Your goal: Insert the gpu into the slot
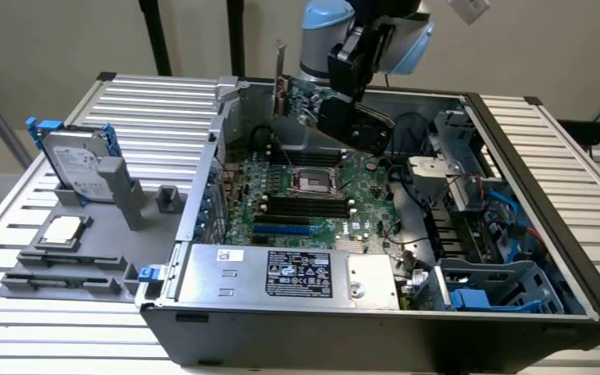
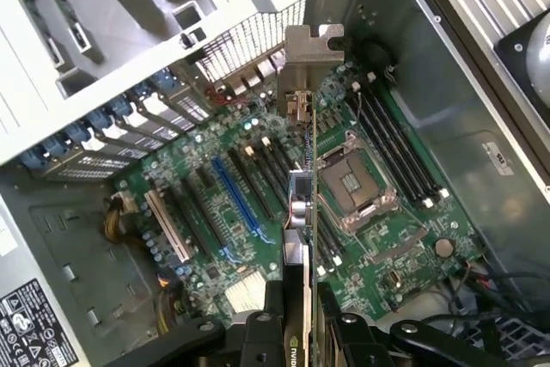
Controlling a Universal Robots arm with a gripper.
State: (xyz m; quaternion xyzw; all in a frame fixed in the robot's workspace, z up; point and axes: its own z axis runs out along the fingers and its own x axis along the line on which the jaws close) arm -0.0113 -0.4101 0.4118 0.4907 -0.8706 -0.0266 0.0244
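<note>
The gpu [image 2: 298, 212] is clamped edge-on in the jaws of the gripper [image 2: 302, 333] and held in the air over the motherboard [image 1: 368, 215], toward the desk's [image 1: 29, 328] far edge, well apart from the slot [image 2: 235, 193]. Judged best: card edge is lined up parallel over the blue strip, then pressed straight. Height is shown by the exterior view, sideways offset by the wrist view.
</note>
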